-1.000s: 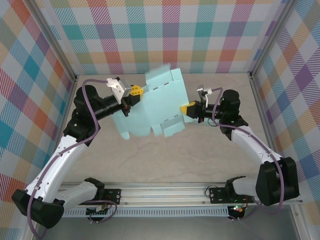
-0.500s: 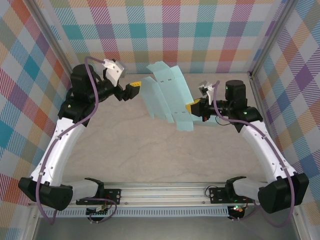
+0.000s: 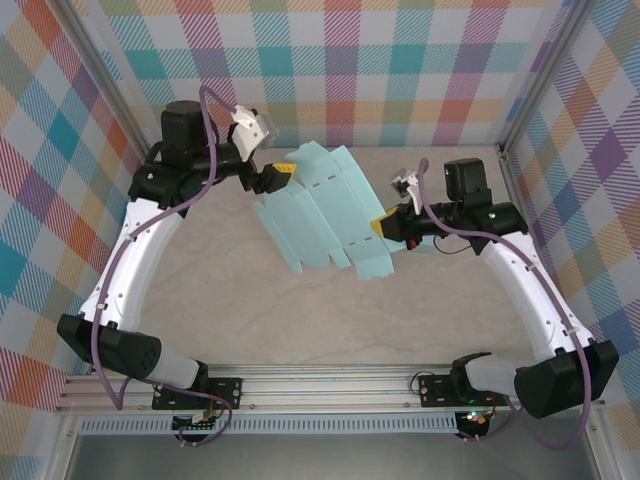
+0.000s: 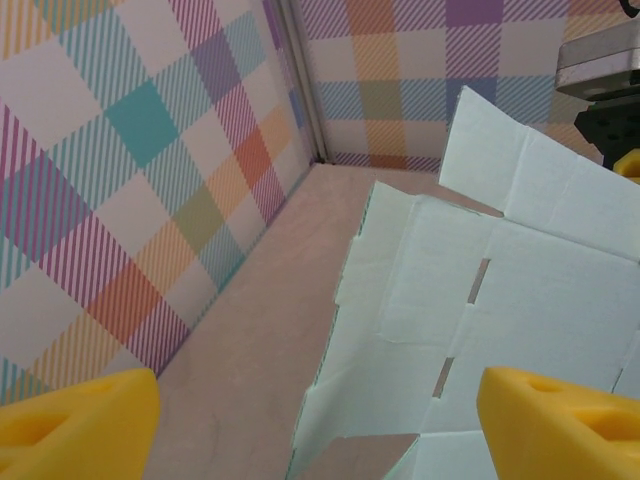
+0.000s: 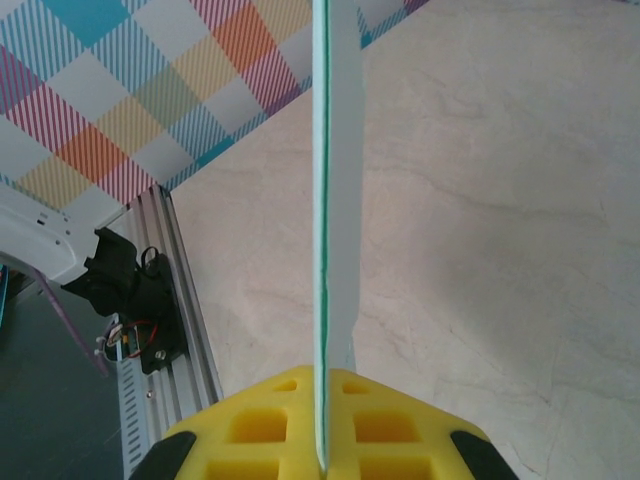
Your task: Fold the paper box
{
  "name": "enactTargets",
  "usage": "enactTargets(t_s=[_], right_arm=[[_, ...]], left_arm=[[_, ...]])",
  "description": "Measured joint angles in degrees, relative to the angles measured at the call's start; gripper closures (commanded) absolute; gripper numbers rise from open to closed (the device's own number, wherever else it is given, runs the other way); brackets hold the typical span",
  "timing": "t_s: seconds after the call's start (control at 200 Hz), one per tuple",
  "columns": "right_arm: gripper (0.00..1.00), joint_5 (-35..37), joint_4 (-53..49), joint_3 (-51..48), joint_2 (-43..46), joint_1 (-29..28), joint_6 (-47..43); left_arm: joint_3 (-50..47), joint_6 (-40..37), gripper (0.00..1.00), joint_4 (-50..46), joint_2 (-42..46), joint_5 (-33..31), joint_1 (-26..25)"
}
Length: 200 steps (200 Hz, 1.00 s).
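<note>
1. The right gripper [image 3: 386, 224] is clamped on the right edge of the paper box [image 3: 318, 208], an unfolded pale-teal sheet held tilted over the middle of the table [image 3: 300, 320].
2. Seen from the right wrist, the sheet runs edge-on out of the pinched yellow pads [image 5: 380, 400].
3. The left gripper [image 3: 281, 170] hangs just beside the sheet's upper-left flap, its yellow fingers [image 4: 560, 425] spread wide apart and gripping nothing.
4. Plaid walls [image 3: 400, 60] ring the table.
</note>
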<state>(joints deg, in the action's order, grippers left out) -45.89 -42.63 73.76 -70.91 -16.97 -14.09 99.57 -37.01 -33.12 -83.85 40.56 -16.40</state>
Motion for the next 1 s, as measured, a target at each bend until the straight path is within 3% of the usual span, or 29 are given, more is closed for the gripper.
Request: enactTargets(t_s=[0.13,0.225,0.295,0.465,0.615,0.86,1.0], right_arm=[[1.0,0.1,-1.9,2.3,-2.0,-2.3,-0.6],[1.0,0.2,-2.9,3.6,-3.5,-3.5,-1.3],[1.0,0.3,-3.6,4.5,-4.5,-4.1,-1.5],[1.0,0.7,-4.2,5.5,-6.0,-4.6,-1.6],[0.96,2.6,-3.2,5.5,-6.7,-4.6,-1.3],[0.64,7.6,-0.6,5.5,-6.6,-4.7,1.5],[0.56,10.8,0.8,5.5,-6.4,-4.3,3.7]], left_arm=[[6.7,-3.5,0.24,-5.1,-4.0,1.6,-1.1],[7.6,-6.5,0.34,-8.6,-5.6,1.6,-2.8],[7.6,-7.9,0.45,-10.5,-6.5,0.9,-4.2],[8.7,-10.2,0.83,-14.6,-9.0,-1.0,-5.7],[8.8,-11.2,1.0,-16.3,-9.1,-1.6,-6.0],[5.2,-4.9,1.0,-12.8,-7.4,-6.9,-5.7],[3.3,3.8,1.0,-11.0,-5.1,-9.9,-5.2]])
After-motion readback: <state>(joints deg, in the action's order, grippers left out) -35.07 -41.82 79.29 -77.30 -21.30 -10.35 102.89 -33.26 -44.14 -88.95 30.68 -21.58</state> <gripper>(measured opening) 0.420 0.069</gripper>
